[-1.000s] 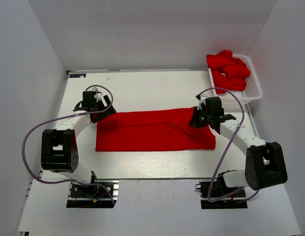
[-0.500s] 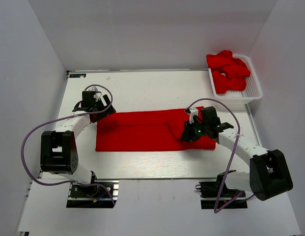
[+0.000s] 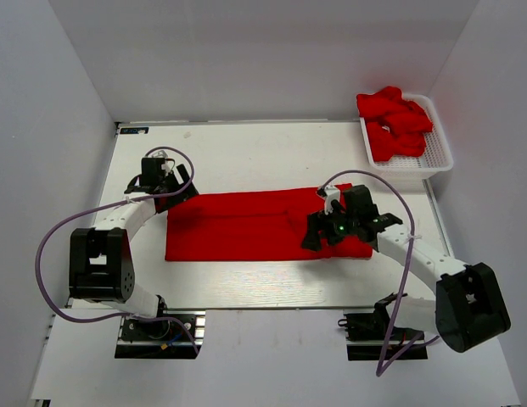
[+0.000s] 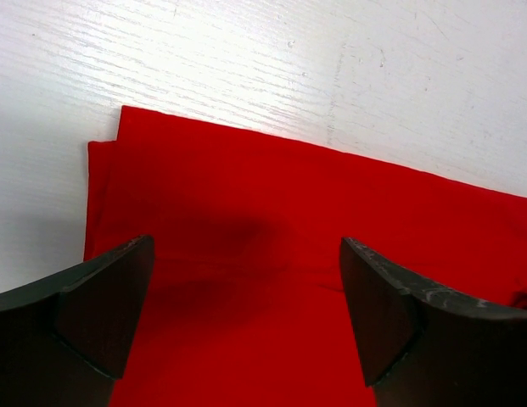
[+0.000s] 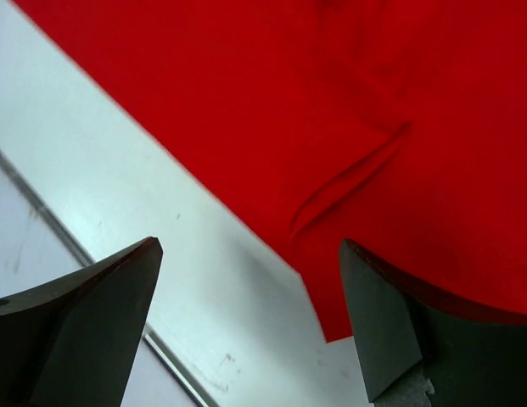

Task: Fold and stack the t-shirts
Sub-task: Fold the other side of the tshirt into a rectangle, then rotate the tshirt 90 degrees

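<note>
Right gripper (image 3: 314, 237) stands spread wide, pinching nothing, above the flat t-shirt (image 3: 246, 229) at the end nearest the basket (image 3: 440, 157). Left gripper (image 3: 180, 190), equally spread and empty, hangs over the end farthest from the basket. The shirt's long axis runs left-to-right. Heaped t-shirts (image 3: 395, 119) fill the basket.

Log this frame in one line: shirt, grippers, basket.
t-shirt: folded strip flat on table | left gripper: open, over its left end | right gripper: open, over its right part | basket: crumpled t-shirts inside
</note>
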Available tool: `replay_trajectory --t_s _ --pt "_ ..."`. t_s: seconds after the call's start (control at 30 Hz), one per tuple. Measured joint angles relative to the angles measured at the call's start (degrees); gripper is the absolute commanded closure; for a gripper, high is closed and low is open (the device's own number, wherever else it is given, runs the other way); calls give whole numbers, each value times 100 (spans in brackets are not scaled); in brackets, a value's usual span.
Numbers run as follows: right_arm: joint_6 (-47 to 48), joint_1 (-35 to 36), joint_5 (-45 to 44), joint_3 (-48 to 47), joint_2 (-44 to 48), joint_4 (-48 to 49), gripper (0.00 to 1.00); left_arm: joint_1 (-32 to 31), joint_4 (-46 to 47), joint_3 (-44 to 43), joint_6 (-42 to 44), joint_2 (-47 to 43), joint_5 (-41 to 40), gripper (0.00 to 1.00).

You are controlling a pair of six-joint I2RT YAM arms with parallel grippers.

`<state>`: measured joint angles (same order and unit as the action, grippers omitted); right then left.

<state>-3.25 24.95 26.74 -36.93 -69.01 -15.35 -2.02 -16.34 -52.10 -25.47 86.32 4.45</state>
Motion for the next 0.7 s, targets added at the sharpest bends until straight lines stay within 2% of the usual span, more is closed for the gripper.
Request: replay_trajectory --t_s 0.37,0.53,0.7 --pt "-468 -11 -715 -444 -1464 688 10 0 -57 0 44 -20 -2 0" --pt "-553 -11 -638 -466 -1698 916 10 0 -79 0 61 -22 -24 0" --pt "-603 9 -188 -466 -1773 1272 10 0 -125 0 61 -28 -48 0"
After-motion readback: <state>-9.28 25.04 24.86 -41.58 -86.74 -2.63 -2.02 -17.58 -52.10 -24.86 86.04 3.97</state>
